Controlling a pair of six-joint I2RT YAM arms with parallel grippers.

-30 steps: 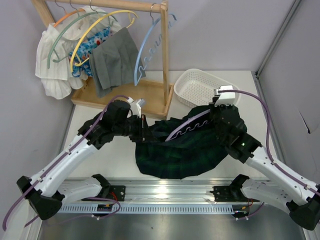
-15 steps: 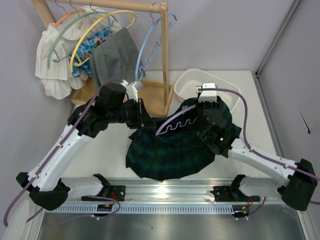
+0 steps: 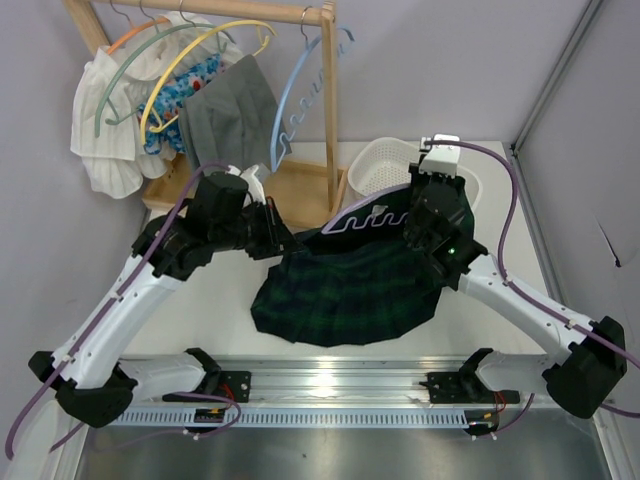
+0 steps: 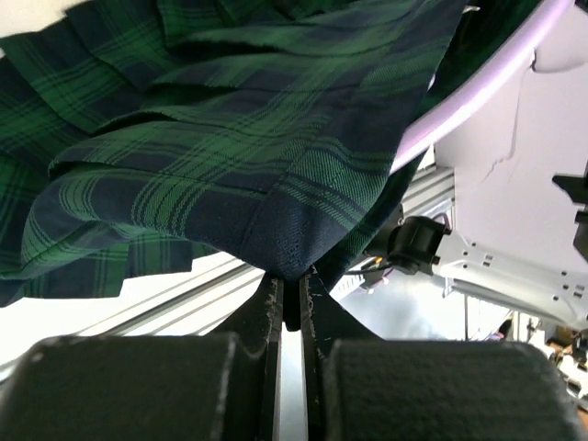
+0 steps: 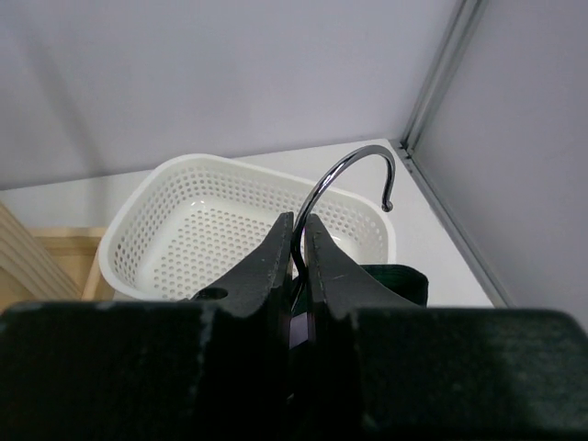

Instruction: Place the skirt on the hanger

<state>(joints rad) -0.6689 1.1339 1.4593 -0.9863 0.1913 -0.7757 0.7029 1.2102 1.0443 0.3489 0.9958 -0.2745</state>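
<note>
The green and navy plaid skirt [image 3: 345, 295] hangs spread between my two arms, above the table's near middle. My left gripper [image 3: 277, 238] is shut on a corner of its waistband; in the left wrist view the fabric [image 4: 230, 165] is pinched at the fingertips [image 4: 291, 280]. The lavender hanger [image 3: 372, 216] lies along the skirt's top edge, its wavy bar showing and one arm seen in the left wrist view [image 4: 478, 92]. My right gripper [image 3: 418, 198] is shut on the hanger's metal hook [image 5: 354, 175], with the jaws [image 5: 297, 230] tight on the wire.
A white perforated basket [image 3: 378, 168] [image 5: 230, 230] sits just behind the right gripper. The wooden rack [image 3: 326, 110] at back left carries a light blue hanger [image 3: 290, 110], a yellow hanger [image 3: 190, 60], a grey garment [image 3: 225, 120] and a white ruffled garment [image 3: 100, 130]. An aluminium rail [image 3: 330, 385] runs along the front.
Both arms have lifted and carried the skirt and hanger toward the back. The right gripper swung up toward the basket, and the hanger now lies higher and flatter.
</note>
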